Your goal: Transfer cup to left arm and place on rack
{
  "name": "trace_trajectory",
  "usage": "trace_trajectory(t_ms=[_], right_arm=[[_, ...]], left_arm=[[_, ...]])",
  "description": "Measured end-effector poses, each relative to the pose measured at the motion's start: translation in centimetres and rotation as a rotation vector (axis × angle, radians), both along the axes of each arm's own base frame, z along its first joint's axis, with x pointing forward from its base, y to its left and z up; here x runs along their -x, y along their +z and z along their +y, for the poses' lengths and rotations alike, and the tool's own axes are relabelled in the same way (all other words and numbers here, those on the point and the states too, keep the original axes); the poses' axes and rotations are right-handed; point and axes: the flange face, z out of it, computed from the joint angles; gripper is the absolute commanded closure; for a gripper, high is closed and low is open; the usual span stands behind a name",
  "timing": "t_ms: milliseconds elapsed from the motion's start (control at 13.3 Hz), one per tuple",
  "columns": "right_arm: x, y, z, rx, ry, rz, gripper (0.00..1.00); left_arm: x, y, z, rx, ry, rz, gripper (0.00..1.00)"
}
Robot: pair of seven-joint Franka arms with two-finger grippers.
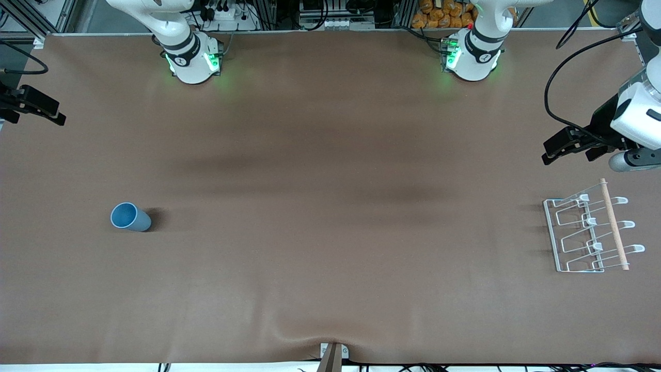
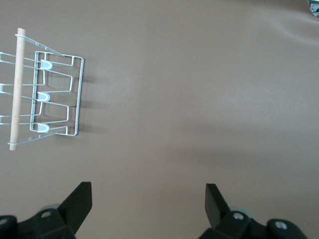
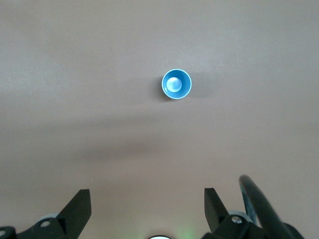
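The light-blue cup (image 1: 130,217) stands upright, mouth up, toward the right arm's end of the table; the right wrist view looks straight down into the cup (image 3: 176,83). My right gripper (image 1: 54,112) hangs open and empty over the table's edge at that end, well apart from the cup; the same gripper (image 3: 147,201) holds nothing. The white wire rack (image 1: 588,235) with its wooden rod (image 1: 613,225) lies at the left arm's end. My left gripper (image 1: 555,150) hangs open and empty above the table, beside the rack (image 2: 55,94), and the gripper (image 2: 148,199) holds nothing.
Both arm bases (image 1: 193,57) (image 1: 472,57) stand along the table's edge farthest from the front camera. A black cable (image 1: 555,77) loops down to the left wrist. A small clamp (image 1: 333,354) sits at the table's nearest edge. Brown table cover (image 1: 330,206) lies between cup and rack.
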Motion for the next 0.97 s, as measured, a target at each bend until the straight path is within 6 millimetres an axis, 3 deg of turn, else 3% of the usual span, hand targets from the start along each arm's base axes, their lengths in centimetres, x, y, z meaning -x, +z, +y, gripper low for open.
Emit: trace_trajectory(t_ms=[975], right_arm=[[0.01,0.09,-0.12,0.005,-0.003,-0.004,0.0]], left_arm=[[0.11,-0.15,-0.02,-0.001,-0.001,0.013,0.0]])
